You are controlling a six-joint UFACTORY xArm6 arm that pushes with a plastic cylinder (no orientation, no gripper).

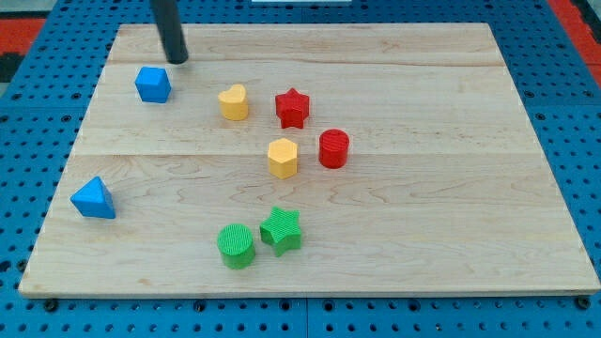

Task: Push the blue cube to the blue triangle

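The blue cube (152, 84) sits near the view's top left of the wooden board (423, 235). The blue triangle (93, 198) lies at the view's left edge, well below the cube. My tip (177, 61) is just above and to the right of the blue cube, a small gap apart from it. The rod runs up out of the view's top.
A yellow heart (234, 102), a red star (292, 108), a red cylinder (333, 148) and a yellow hexagon (283, 157) cluster in the middle. A green cylinder (236, 245) and a green star (281, 230) stand toward the view's bottom.
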